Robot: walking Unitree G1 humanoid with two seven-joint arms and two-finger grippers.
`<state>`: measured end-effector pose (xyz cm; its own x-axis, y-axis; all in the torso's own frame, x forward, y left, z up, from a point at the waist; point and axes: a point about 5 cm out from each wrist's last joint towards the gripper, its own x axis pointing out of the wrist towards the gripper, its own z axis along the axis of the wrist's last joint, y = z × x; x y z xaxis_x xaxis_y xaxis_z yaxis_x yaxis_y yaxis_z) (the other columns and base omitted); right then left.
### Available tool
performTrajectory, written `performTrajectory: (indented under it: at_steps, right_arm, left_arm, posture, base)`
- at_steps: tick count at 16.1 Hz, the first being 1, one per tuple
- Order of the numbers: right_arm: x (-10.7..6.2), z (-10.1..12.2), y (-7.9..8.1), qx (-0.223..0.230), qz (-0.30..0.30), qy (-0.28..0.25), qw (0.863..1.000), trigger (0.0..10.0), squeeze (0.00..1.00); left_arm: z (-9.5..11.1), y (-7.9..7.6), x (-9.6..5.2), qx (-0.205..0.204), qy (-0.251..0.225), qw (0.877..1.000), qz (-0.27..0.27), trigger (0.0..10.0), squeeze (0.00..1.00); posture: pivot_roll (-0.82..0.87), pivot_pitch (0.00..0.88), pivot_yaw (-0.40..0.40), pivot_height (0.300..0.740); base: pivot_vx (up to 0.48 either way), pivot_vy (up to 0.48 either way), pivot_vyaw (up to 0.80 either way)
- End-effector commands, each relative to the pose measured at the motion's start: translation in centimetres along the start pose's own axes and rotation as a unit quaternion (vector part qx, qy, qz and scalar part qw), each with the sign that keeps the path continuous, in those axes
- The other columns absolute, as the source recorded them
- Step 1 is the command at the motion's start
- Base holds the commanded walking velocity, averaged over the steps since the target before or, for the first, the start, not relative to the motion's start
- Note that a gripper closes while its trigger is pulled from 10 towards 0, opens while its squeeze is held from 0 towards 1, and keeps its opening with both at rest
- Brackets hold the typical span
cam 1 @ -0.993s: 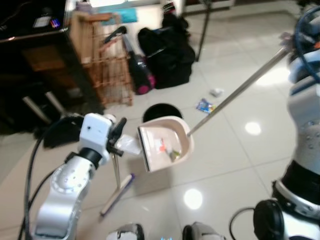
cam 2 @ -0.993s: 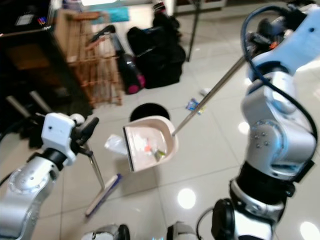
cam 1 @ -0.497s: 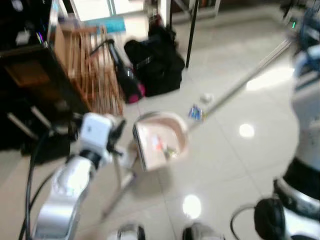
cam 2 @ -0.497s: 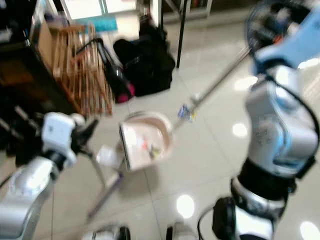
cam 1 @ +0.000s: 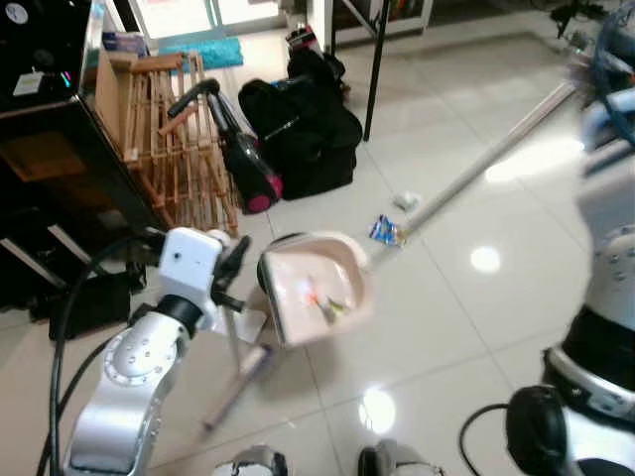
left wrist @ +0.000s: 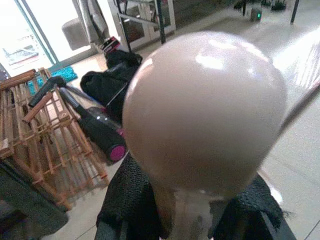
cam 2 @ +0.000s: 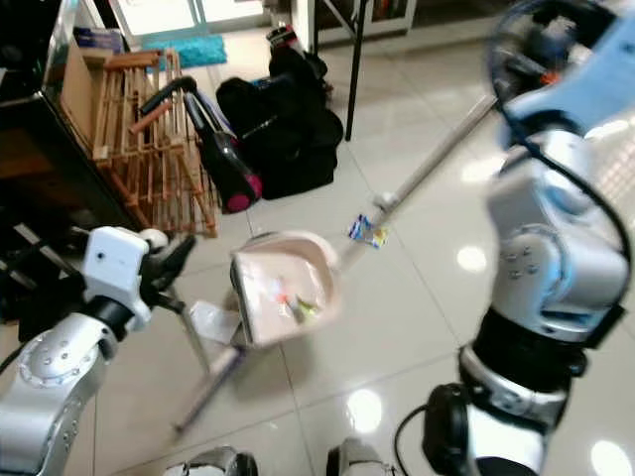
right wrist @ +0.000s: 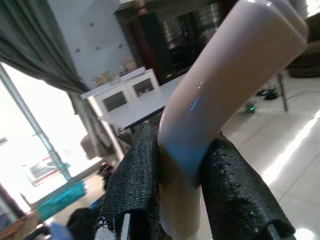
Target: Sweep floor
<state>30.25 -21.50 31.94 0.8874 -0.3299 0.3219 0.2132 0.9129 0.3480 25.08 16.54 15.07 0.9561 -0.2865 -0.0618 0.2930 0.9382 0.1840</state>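
Up off the floor [cam 1: 446, 297], the pink dustpan [cam 1: 316, 290] holds a few scraps, its long handle clamped in the right pincer [right wrist: 172, 200]. Left pincer [left wrist: 187, 210] grips the broom [cam 1: 236, 362] by its rounded top, left of the pan. Blue wrapper [cam 1: 384, 231] lies just beyond.

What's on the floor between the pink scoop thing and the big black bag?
A black round bin, mostly hidden behind the dustpan, then bare shiny tile up to the black bag. The head views show it.
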Motion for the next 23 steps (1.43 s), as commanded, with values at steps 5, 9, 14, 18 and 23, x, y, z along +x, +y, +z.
performTrajectory:
  at_steps: [5, 9, 14, 18, 23]
  right_arm:
    - [-0.12, 0.85, 0.88, 0.004, 0.011, -0.027, 1.000, 10.0, 0.00]
    - [-0.22, 1.05, 0.47, 0.008, 0.000, -0.035, 0.999, 10.0, 0.00]
    - [-0.21, 1.20, 0.23, 0.009, -0.007, -0.041, 0.999, 10.0, 0.00]
    - [-0.18, 1.20, 0.26, 0.010, -0.007, -0.043, 0.999, 10.0, 0.00]
    - [0.04, 1.44, 0.16, 0.010, -0.010, -0.050, 0.999, 10.0, 0.00]
  left_arm:
    - [0.54, 0.38, -0.26, 0.010, -0.012, 1.000, 0.007, 10.0, 0.00]
    - [0.58, 0.43, -0.17, 0.010, -0.012, 1.000, 0.002, 10.0, 0.00]
    - [0.66, 0.44, 0.03, 0.011, -0.013, 1.000, 0.000, 10.0, 0.00]
    - [0.70, 0.44, 0.09, 0.010, -0.014, 1.000, 0.000, 10.0, 0.00]
    - [0.74, 0.33, 0.19, 0.008, -0.014, 1.000, 0.000, 10.0, 0.00]
  posture:
    - [-0.02, 0.150, 0.011, 0.740]
    - [-0.02, 0.148, 0.022, 0.740]
    - [-0.02, 0.146, 0.024, 0.740]
    - [-0.02, 0.147, 0.023, 0.740]
    - [-0.02, 0.150, 0.026, 0.740]
  base:
    - [0.350, 0.000, 0.32]
    - [0.351, 0.000, 0.00]
    - [0.351, 0.000, 0.00]
    - [0.350, 0.000, 0.00]
    - [0.349, 0.000, 0.00]
